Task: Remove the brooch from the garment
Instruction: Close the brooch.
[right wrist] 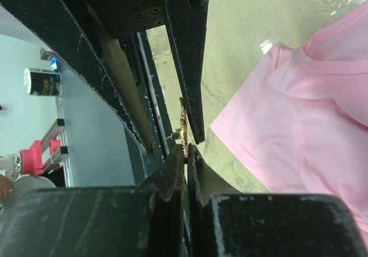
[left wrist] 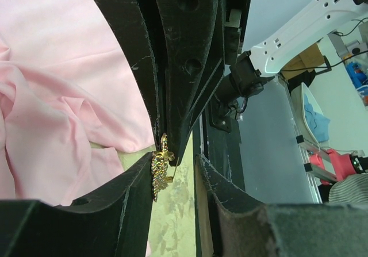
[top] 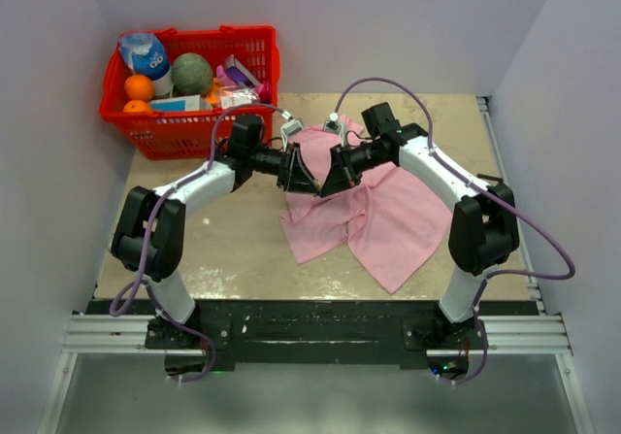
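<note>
The brooch (left wrist: 159, 169), a small gold glittering cluster, is pinched edge-on between my right gripper's (right wrist: 186, 152) shut fingertips; it also shows in the right wrist view (right wrist: 183, 131). My left gripper (left wrist: 175, 160) is open around it, and the brooch lies against the inner face of its left finger (left wrist: 115, 211). The pink garment (top: 383, 211) lies crumpled on the table; it shows beside the brooch (left wrist: 52, 96), with no cloth on the brooch. In the top view both grippers, left (top: 299, 172) and right (top: 330, 174), meet tip to tip over the shirt's left edge, and a gold speck of the brooch shows there.
A red basket (top: 257, 75) with fruit, a bottle and packets stands at the back left. The shirt's collar (right wrist: 322, 64) shows at the right of the right wrist view. White walls close in the table on both sides.
</note>
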Robot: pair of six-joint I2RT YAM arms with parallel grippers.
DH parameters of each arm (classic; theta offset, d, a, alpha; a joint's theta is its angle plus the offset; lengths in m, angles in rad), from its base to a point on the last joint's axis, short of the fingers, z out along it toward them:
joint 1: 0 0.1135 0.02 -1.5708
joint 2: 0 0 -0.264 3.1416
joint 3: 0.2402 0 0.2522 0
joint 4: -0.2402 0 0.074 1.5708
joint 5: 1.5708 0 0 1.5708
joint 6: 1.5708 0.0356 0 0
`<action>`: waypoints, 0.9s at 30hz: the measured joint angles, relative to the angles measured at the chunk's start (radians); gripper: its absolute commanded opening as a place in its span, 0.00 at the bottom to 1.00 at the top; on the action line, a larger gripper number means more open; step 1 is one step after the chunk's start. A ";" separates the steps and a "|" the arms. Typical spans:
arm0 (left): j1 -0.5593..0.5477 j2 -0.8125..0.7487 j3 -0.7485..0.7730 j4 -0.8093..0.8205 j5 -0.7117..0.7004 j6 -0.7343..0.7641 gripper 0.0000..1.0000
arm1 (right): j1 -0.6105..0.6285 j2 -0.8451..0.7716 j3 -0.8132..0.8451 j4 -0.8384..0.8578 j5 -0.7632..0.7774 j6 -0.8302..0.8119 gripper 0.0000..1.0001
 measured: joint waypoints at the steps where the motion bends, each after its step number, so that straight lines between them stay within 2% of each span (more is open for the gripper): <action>1: 0.000 0.000 -0.002 0.002 0.000 0.000 0.38 | 0.000 0.000 0.000 0.000 0.000 0.000 0.00; 3: 0.000 0.000 -0.004 0.003 0.000 0.001 0.37 | 0.000 0.000 0.000 0.000 0.000 0.000 0.00; 5: 0.000 0.000 -0.004 0.000 0.000 0.005 0.29 | 0.000 0.000 0.000 0.000 -0.003 0.000 0.00; 10: 0.000 0.000 -0.005 -0.005 0.000 0.025 0.28 | 0.000 0.000 -0.006 0.006 -0.026 0.005 0.00; 18: 0.000 0.000 -0.006 0.000 0.028 0.029 0.33 | 0.000 0.000 -0.013 0.010 -0.048 0.009 0.00; 27: 0.005 0.000 -0.040 0.097 0.094 -0.032 0.25 | -0.002 0.003 -0.028 0.014 -0.116 0.023 0.00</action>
